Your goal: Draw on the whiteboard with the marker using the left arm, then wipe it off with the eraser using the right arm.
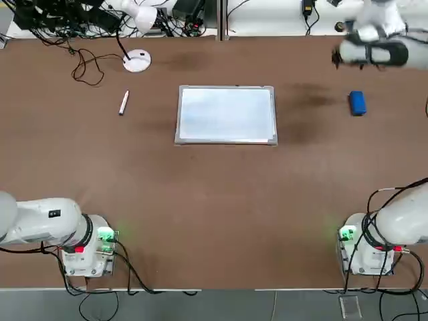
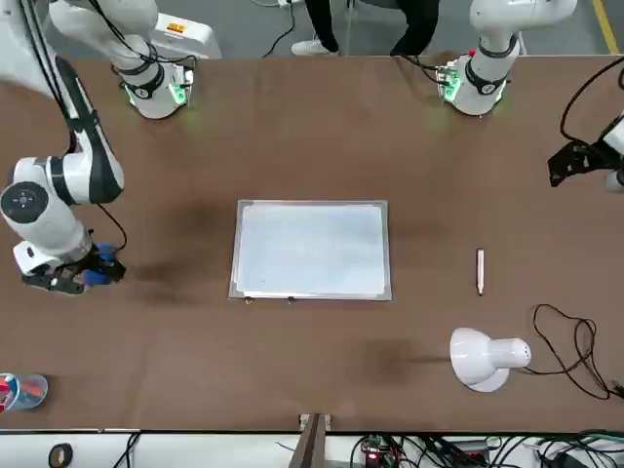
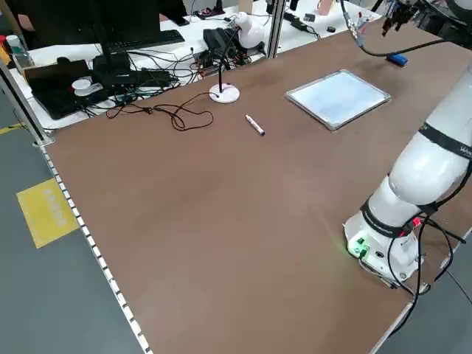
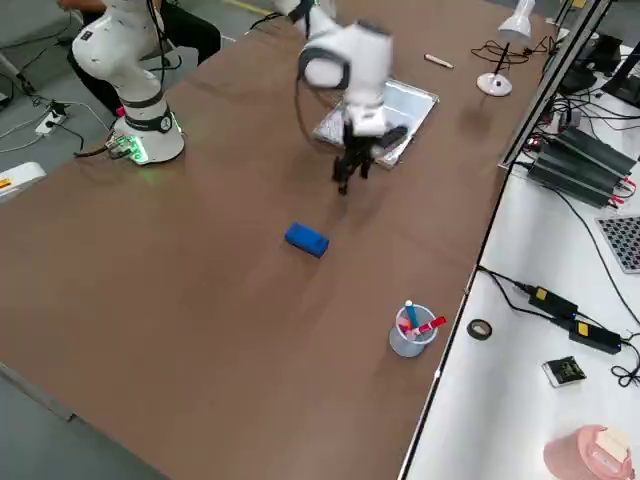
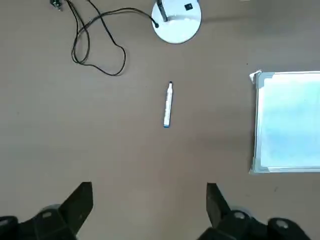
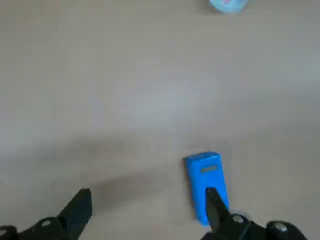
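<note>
Whiteboard point(image 1: 227, 114): one, mid-tabletop toward the far edge, bare. One cup point(image 4: 408, 335) near the far right corner holds pens. One eraser point(image 1: 357, 103) by the right edge (free), the right gripper point(image 4: 352, 171) above, jaws wide. One marker point(image 1: 124, 102) left of the board. Left gripper point(image 5: 149, 205) spread, empty.

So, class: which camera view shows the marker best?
The left wrist view: the marker lies whole and central on bare table. Top, front and left side views show it as a small sliver; in the right side view it is tiny, far off.
</note>
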Controlling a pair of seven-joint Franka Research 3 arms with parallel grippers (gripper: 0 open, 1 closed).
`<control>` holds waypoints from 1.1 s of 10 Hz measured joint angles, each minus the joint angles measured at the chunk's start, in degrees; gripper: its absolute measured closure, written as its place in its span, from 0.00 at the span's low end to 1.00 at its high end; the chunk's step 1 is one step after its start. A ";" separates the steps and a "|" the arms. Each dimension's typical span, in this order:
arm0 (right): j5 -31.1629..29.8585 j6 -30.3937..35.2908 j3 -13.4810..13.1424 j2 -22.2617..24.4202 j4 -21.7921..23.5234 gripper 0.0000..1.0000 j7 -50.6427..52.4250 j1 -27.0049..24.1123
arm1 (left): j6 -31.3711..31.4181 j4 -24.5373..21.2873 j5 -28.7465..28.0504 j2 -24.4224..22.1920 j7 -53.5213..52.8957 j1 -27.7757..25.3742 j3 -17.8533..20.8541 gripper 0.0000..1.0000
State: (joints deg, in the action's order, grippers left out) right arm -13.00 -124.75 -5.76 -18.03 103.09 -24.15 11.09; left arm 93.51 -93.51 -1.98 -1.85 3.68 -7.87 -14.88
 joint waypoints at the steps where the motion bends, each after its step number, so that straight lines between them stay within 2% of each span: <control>1: 0.04 6.18 0.07 0.31 -5.41 0.00 0.92 0.85 | 0.00 0.17 0.01 -0.05 -0.42 -0.09 0.03 0.00; 3: 1.82 13.25 -0.13 0.49 -13.67 0.00 7.10 0.55 | 0.00 0.28 0.01 -0.11 -0.48 -0.05 -0.02 0.00; 5: 3.45 17.23 -0.64 0.40 -18.56 0.00 15.11 -1.40 | 0.00 0.30 0.01 -0.12 -0.48 0.07 -0.09 0.00; 8: 4.59 22.80 -0.91 0.37 -21.69 0.00 20.40 -5.08 | 0.00 0.37 0.01 -0.13 -0.48 0.10 -0.12 0.00; 11: 9.34 27.99 -0.90 2.33 -23.62 0.00 19.86 -7.34 | 0.00 0.43 0.01 -0.15 -0.48 0.10 -0.18 0.00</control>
State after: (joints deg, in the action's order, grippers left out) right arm -3.66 -96.77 -6.66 -15.70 79.47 -4.30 3.75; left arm 93.51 -93.08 -1.97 -2.00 3.20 -7.77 -15.06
